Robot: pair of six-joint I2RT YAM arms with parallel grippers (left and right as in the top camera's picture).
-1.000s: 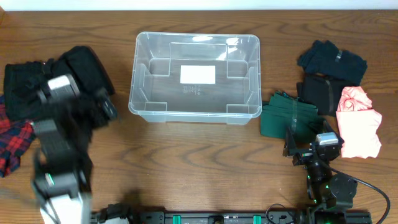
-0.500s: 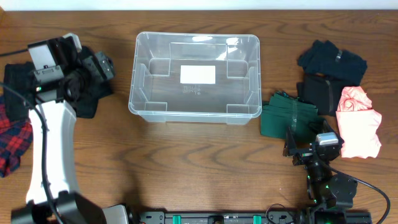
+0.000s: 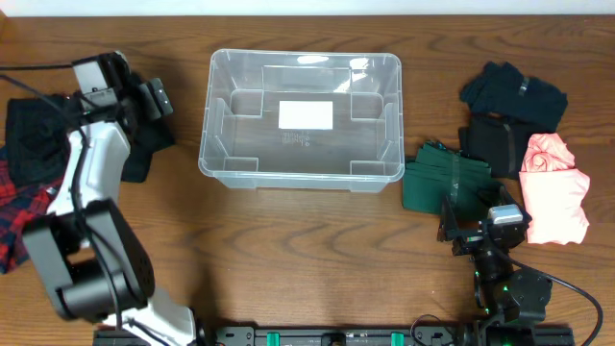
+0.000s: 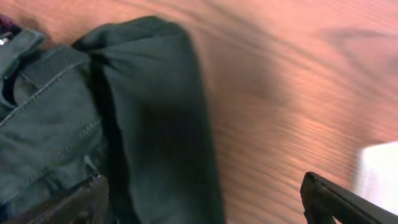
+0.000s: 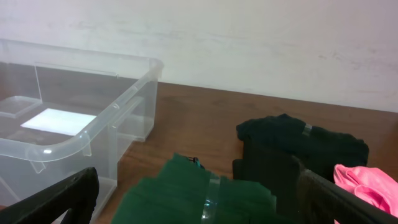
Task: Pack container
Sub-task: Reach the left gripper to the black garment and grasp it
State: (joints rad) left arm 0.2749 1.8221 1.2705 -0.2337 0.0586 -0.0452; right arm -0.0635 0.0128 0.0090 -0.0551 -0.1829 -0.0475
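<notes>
The container (image 3: 300, 180) stands at the table's (image 3: 317, 240) rear middle. The left gripper (image 4: 205, 202) hangs wide open over dark clothes (image 4: 143, 112) at the left edge. The right gripper (image 5: 196, 186), also open, is near the front-right corner beside 1 green cloth (image 3: 447, 183).

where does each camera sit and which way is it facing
Overhead: above the table, facing down at the container; left gripper and right gripper show.
Left wrist: rides its gripper, faces a dark garment below; open fingers show.
Right wrist: rides its gripper, faces the container and green cloth; open fingers show.
Shared: overhead and right wrist both see container, green cloth.
</notes>
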